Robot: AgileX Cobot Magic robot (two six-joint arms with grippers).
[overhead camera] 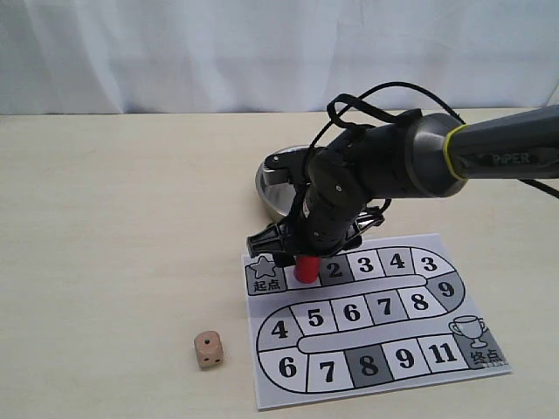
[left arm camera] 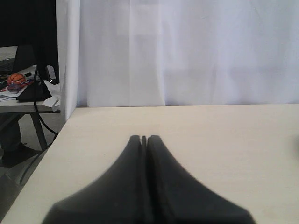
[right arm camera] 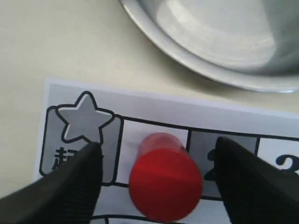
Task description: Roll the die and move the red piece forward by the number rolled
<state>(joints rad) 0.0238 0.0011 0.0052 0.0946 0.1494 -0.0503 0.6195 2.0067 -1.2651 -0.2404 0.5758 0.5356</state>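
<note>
Two fingers (right arm camera: pixel 70 182) of the right gripper (right arm camera: pixel 158 158) stand released either side of the red piece (right arm camera: pixel 166 184), not touching; it stands on the board (overhead camera: pixel 279 397) square just right of the star (right arm camera: pixel 84 119); best to leave it standing, lift the open gripper clear; the die (overhead camera: pixel 208 349) lies on the surface (overhead camera: pixel 105 262), near-left of the board; left gripper (left arm camera: pixel 144 138) is clenched, empty.

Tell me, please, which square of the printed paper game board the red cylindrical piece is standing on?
The white square between the grey star start square and the dark grey square marked 2; the red cylindrical piece covers its number.
</note>
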